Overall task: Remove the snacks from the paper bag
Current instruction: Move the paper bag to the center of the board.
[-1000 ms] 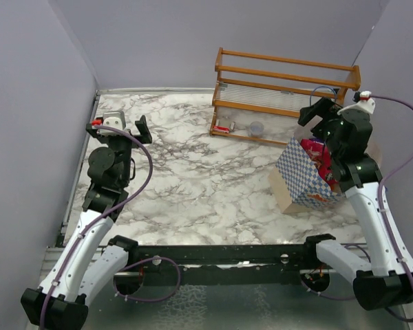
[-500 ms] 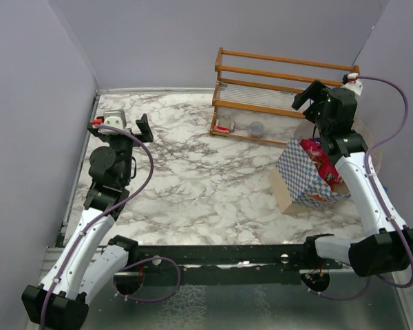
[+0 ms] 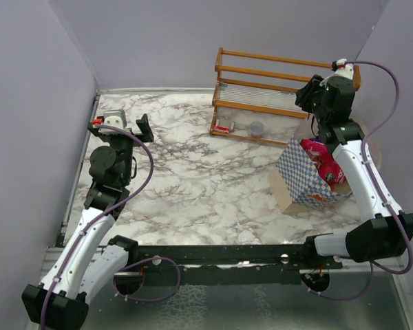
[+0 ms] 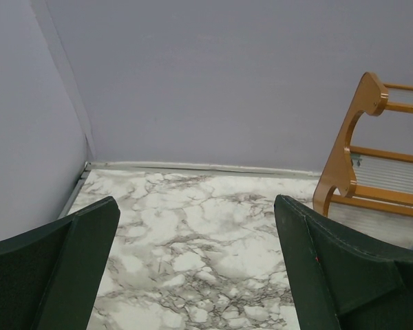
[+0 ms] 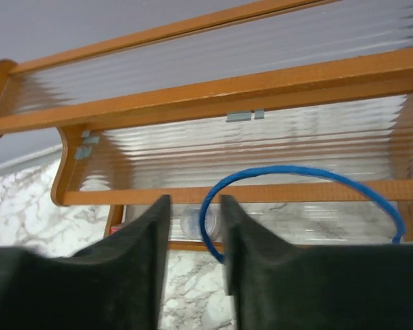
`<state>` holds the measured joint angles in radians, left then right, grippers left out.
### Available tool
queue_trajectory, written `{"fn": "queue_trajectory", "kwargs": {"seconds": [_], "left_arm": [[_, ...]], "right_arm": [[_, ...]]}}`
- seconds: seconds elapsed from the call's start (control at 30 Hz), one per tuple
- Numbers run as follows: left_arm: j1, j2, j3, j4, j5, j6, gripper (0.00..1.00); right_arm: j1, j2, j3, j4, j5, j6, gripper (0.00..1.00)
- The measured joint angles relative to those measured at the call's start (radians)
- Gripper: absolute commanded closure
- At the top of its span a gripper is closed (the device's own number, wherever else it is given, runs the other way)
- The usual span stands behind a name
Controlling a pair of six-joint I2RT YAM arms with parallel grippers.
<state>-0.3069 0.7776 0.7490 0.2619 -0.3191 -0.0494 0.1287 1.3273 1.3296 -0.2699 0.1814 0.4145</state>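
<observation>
**Right jaws narrowed around the bag's cord, left jaws wide and idle**

From the top camera, the paper bag [image 3: 304, 173] stands on the right side of the marble table [image 3: 193, 172], tilted, with its mouth turned right and up. The snacks [image 3: 321, 159] show as pink-red packets in that mouth, all inside the bag. An orange print near the bag's base is too small to read. The wooden rack [image 3: 283, 82] stands at the far edge, just beyond the bag. A small clear round thing [image 3: 257, 128] and a red-and-white piece [image 3: 224, 128] lie at its foot. The right arm rises steeply from its base and reaches over the bag, carrying the right gripper [image 3: 307, 96] high in front of the rack. This view does not show how its jaws stand. The left arm stretches along the left side, its left gripper [image 3: 120, 127] high over the far-left part of the table, well apart from the bag.

The left wrist camera shows the left gripper [image 4: 196, 206] with its dark fingers [image 4: 69, 268] spread to the picture's edges. Only marble and the grey wall [image 4: 213, 82] lie between them, and it holds nothing. One end of the rack [image 4: 347, 158] stands at the right.

The right wrist camera gives what the top view cannot. The right gripper [image 5: 195, 205] is drawn in to a slim gap. The blue cord handle [image 5: 296, 172] loops up before the rack's ribbed panels [image 5: 261, 144] and drops through that gap, closer to one finger, with space showing on its other side. The cord is between the jaws but not pinched. The bag and the snacks are out of this view.
</observation>
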Motion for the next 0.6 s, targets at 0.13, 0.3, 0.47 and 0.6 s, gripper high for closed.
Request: {"fn": "queue_trajectory", "kwargs": {"seconds": [0.13, 0.3, 0.47, 0.6], "left_arm": [[0.000, 0.001, 0.000, 0.000, 0.000, 0.000, 0.01], [0.000, 0.001, 0.000, -0.001, 0.000, -0.001, 0.01], [0.000, 0.001, 0.000, -0.002, 0.000, -0.006, 0.01], [0.000, 0.001, 0.000, -0.006, 0.000, -0.014, 0.01]], "right_arm": [[0.000, 0.014, 0.029, -0.015, -0.111, -0.036, 0.89], [-0.010, 0.016, 0.037, -0.037, -0.370, -0.080, 0.92], [0.084, 0.037, 0.091, -0.130, -0.528, -0.127, 0.92], [0.203, 0.035, 0.088, -0.183, -0.606, -0.139, 0.92]]}}
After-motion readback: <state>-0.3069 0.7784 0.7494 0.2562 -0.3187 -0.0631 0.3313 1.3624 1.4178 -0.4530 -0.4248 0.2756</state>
